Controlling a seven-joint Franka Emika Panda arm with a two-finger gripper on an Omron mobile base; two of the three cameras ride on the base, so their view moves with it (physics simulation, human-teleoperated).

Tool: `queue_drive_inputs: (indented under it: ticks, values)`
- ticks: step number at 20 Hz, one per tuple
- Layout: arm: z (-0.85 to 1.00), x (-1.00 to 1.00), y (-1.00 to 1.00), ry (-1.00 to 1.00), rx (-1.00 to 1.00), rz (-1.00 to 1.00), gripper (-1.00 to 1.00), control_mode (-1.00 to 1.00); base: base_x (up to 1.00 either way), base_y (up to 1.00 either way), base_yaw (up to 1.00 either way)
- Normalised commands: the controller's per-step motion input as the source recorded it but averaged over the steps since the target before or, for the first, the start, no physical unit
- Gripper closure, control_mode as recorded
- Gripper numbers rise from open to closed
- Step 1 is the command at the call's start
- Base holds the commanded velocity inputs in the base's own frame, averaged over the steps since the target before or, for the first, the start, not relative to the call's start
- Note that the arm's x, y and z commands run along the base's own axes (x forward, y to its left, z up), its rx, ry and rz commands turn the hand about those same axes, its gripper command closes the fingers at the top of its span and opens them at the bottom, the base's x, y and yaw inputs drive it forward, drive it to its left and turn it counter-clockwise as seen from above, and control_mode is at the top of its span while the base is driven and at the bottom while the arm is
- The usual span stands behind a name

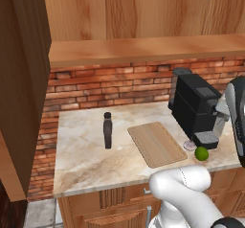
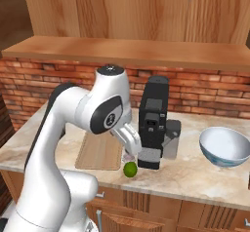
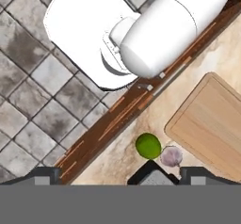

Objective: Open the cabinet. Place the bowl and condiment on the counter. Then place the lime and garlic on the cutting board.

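My gripper (image 3: 121, 176) is open and points straight down over the counter's front edge, its two dark fingertips (image 3: 44, 174) far apart. Just beyond them lie the green lime (image 3: 148, 146) and the pinkish garlic (image 3: 171, 156), side by side on the counter (image 1: 86, 160), touching neither finger. The lime (image 2: 130, 169) sits in front of the coffee machine, right of the cutting board (image 1: 157, 144), which is bare. The dark condiment bottle (image 1: 107, 130) stands upright left of the board. Far right on the counter rests the bowl (image 2: 224, 145). The cabinet (image 1: 143, 50) hangs above, its door (image 1: 24, 78) swung open at the left.
A black coffee machine (image 1: 196, 107) stands at the back right of the counter, close behind the lime and garlic. A red brick wall (image 1: 110, 85) runs behind. The grey tiled floor (image 3: 33, 100) lies below the counter's edge.
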Motion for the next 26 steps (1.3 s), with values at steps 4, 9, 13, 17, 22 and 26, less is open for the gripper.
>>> queue_drive_inputs:
  ticks: [4, 9, 13, 17, 22, 26]
  values:
    - [-0.27, 0.01, 0.08, 0.0, -0.02, 0.16, -1.0, -1.0, 0.0, 0.0, 0.0]
    - [-0.33, 0.16, 0.09, 0.0, -0.03, 0.15, -1.0, -1.0, 0.0, 0.0, 0.0]
    - [-0.32, 0.22, 0.16, 0.0, -0.02, 0.15, -1.0, -1.0, 0.0, 0.0, 0.0]
    - [-0.34, 0.21, 0.12, 0.0, -0.04, 0.14, -1.0, -1.0, 0.0, 0.0, 0.0]
    - [-0.33, 0.19, 0.0, 0.0, -0.06, 0.13, -1.0, -1.0, 0.0, 0.0, 0.0]
    - [-0.33, 0.22, 0.0, 0.0, -0.04, 0.11, -1.0, -1.0, 0.0, 0.0, 0.0]
